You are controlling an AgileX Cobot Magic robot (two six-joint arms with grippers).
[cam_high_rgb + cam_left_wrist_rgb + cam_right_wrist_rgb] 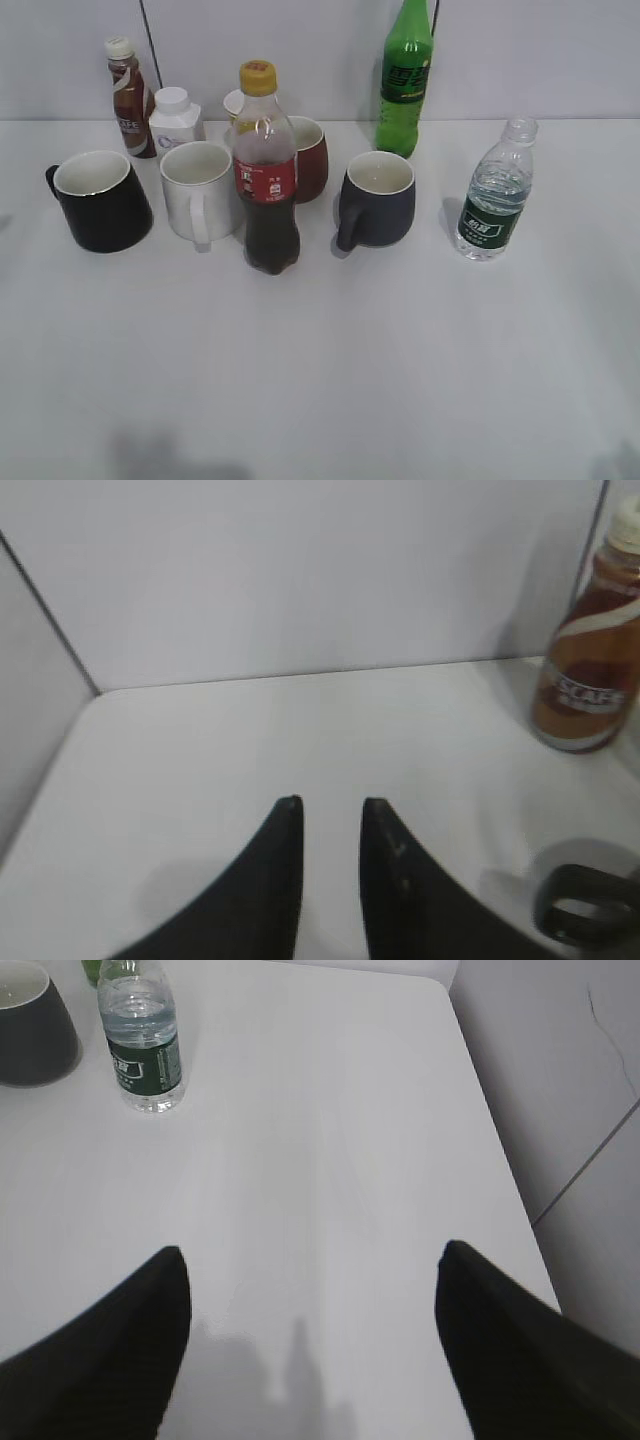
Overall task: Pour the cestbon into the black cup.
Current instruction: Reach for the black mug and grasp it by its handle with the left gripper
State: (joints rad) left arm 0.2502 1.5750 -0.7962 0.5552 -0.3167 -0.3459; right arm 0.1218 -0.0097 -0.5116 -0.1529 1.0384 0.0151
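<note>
The cestbon [495, 195], a small clear ribbed bottle with a dark green label and no cap, stands upright at the right of the table. It also shows at the top left of the right wrist view [143, 1045]. The black cup [100, 200] stands at the far left, with its handle to the left. A black loop, probably that handle [585, 905], shows at the bottom right of the left wrist view. My right gripper [312, 1270] is wide open and empty, well short of the bottle. My left gripper [331, 805] is empty, its fingers a narrow gap apart. Neither gripper shows in the exterior view.
A white mug [198, 190], a cola bottle [268, 170], a red-brown mug [310, 155] and a grey-blue mug [378, 200] stand in a row. A brown drink bottle [128, 95], a white bottle [175, 120] and a tall green bottle [405, 75] stand behind. The table's right edge [500, 1160] is near.
</note>
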